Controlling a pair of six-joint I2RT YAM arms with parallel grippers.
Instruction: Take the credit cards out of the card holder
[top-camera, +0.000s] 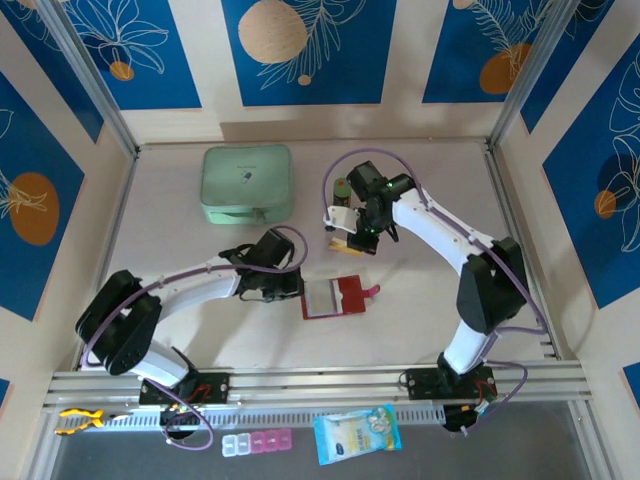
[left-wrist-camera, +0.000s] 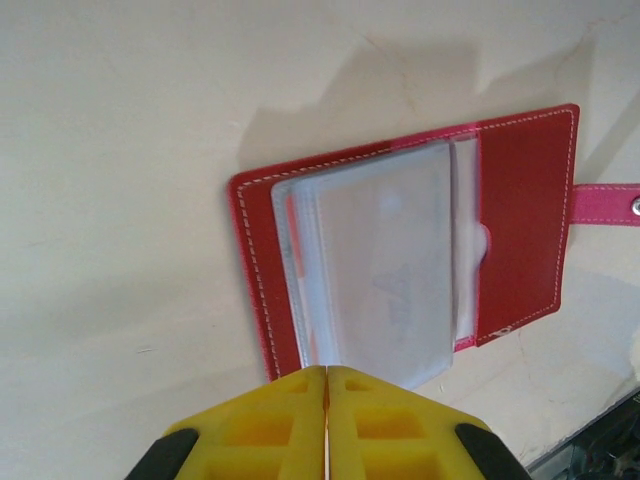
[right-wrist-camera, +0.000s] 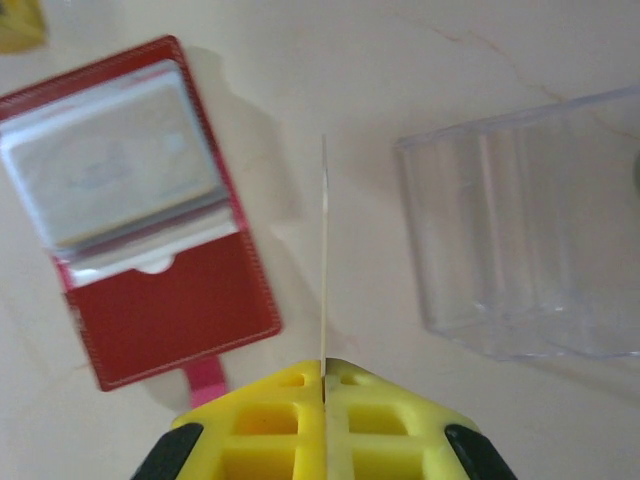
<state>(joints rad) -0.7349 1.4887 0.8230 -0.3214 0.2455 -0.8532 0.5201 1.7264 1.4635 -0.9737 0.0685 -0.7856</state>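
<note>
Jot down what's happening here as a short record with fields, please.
Card holder: lying open, clear sleeves showing, snap tab sticking out
Left gripper: shut, at the holder's edge; grip on it unclear
Right gripper: shut on a thin card seen edge-on, apart from the holder
Clear tray: beside the held card
Mint-green case: closed, farther back

walls (top-camera: 310, 40): blue leaf-print panels | table (top-camera: 400, 340): pale beige | rails (top-camera: 320, 381): aluminium
</note>
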